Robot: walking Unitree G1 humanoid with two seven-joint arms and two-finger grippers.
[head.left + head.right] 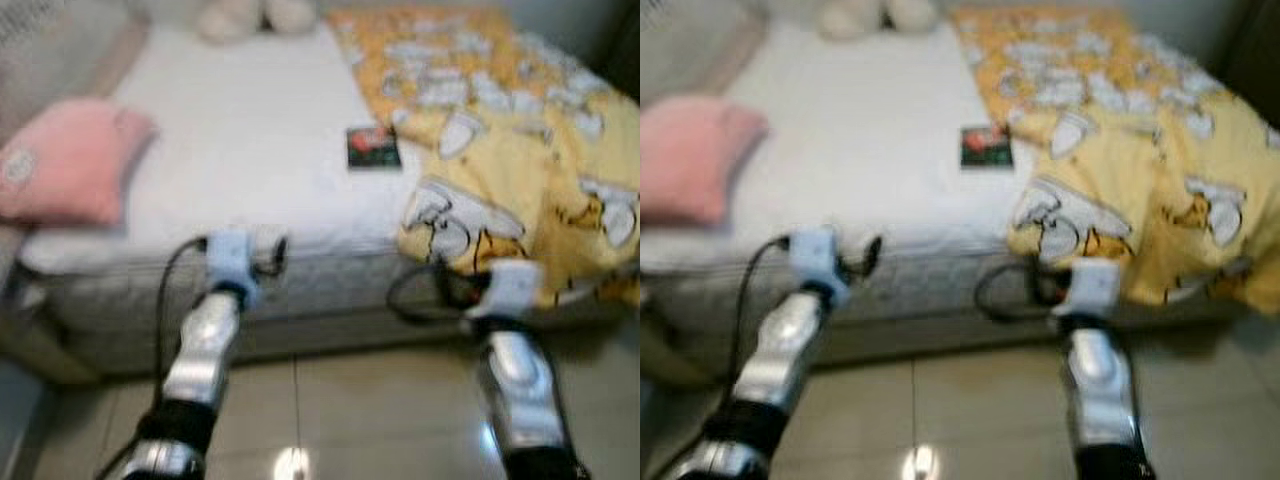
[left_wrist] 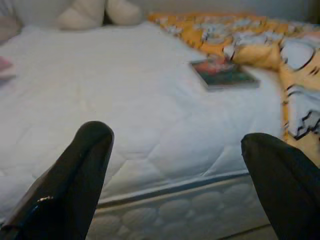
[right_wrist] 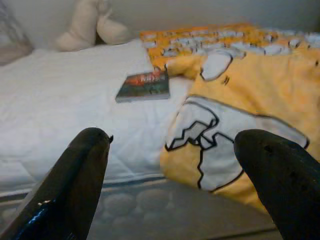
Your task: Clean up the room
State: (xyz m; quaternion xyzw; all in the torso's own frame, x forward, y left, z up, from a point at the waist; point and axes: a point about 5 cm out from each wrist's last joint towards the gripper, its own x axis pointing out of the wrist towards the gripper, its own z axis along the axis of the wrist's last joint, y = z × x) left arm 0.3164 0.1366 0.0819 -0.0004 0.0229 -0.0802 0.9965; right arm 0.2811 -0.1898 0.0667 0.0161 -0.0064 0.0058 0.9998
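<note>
Right wrist view has the right gripper (image 3: 167, 175) wide open and empty, like the left gripper (image 2: 175, 175), so reaching for the book (image 3: 144, 84) risks snagging the yellow blanket (image 3: 250, 105) just beside it.

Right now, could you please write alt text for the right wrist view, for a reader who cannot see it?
The right gripper, jaws open, faces a bed where a yellow patterned blanket hangs over the white mattress edge. A book lies flat on the mattress beside it, and a cream plush toy lies farther back.
</note>
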